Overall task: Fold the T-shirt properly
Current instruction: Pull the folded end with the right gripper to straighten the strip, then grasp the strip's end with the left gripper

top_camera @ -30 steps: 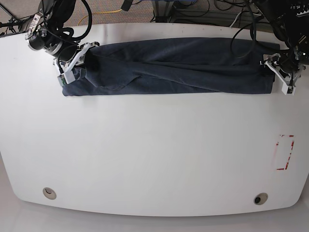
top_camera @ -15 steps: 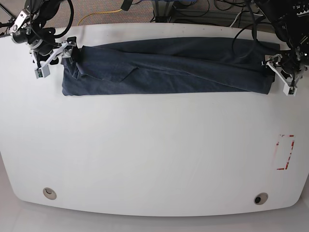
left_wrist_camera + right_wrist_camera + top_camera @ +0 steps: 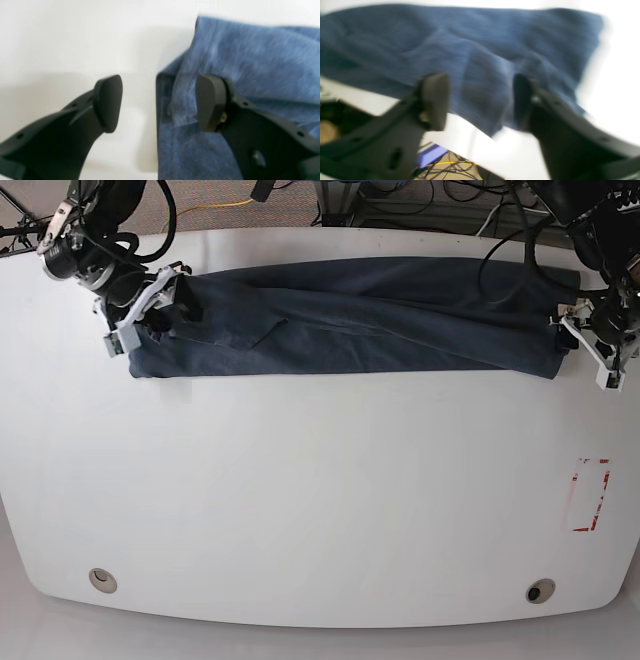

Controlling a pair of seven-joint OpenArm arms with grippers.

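While the navy T-shirt (image 3: 350, 320) lies as a long folded band across the upper part of the white table (image 3: 300, 500), the left gripper (image 3: 160, 102) straddles its hem at frame right, jaws spread, and the right gripper (image 3: 481, 100) hovers parted over its left end.

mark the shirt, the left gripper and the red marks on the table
T-shirt (image 3: 350, 320), base view, middle of the folded cloth.
Left gripper (image 3: 158, 102), left wrist view, open gap between its fingertips.
Red marks (image 3: 588, 495), base view, their middle.
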